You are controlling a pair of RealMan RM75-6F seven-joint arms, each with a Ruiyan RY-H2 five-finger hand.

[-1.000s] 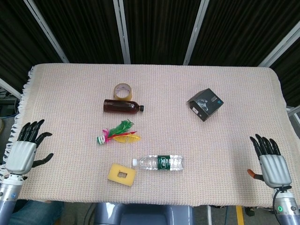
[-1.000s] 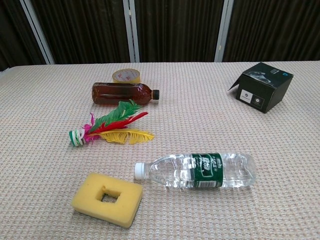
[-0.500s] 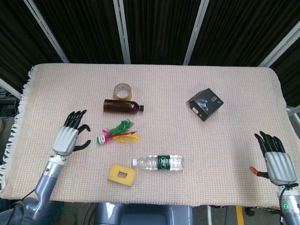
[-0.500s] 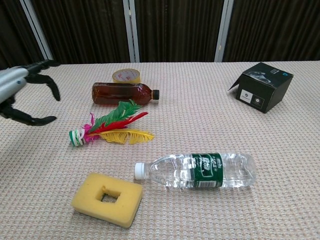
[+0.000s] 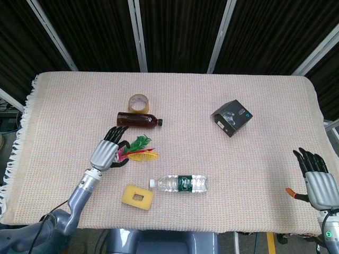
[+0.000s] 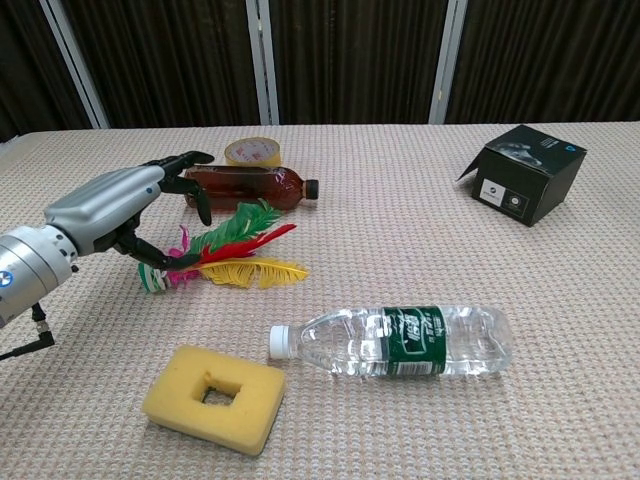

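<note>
Grey left robot hand [image 6: 110, 215], fingers spread, over feather shuttlecock [image 6: 215, 255], holding nothing

Nothing here reads clearly to me. The green label on the water bottle [image 6: 405, 341] carries white characters too small to make out, and the black box [image 6: 523, 172] shows only small white and blue marks, illegible.

The left hand [image 5: 105, 153] is seen left of centre, fingers spread over the base end of a feather shuttlecock [image 5: 136, 152] (contact can't be judged). A brown bottle [image 5: 139, 120] is laid just above, a tape roll [image 5: 139, 102] beyond it. The right hand [image 5: 320, 182] is parked lower right, fingers apart.
</note>
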